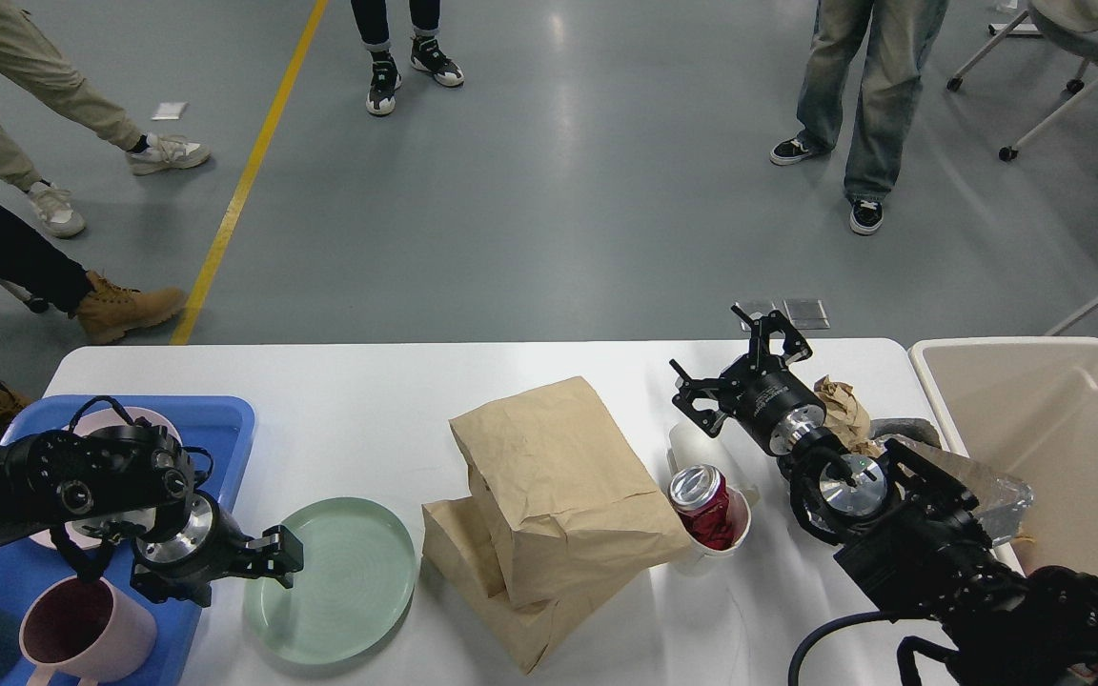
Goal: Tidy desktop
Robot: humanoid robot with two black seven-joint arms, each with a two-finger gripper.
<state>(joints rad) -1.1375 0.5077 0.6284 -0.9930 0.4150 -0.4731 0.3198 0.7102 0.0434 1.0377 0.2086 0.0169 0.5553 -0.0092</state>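
**Two Grippers Over a Cluttered Desktop**

Nearest, a pink ceramic mug (pixel 87 629) sat on the blue plastic tray (pixel 215 419) at the left. The left gripper (pixel 284 553) hung over the rim of a pale green round plate (pixel 335 581); its fingers were mostly open. One tan paper bag (pixel 554 505) lay mid-table beside a crushed red can (pixel 701 495) in a white cup. Farther on, the right gripper (pixel 735 367) stood wide, holding nothing, near crumpled brown paper (pixel 840 405). The large white desktop (pixel 368 400) spanned everything, a beige plastic bin (pixel 1035 419) at its right.
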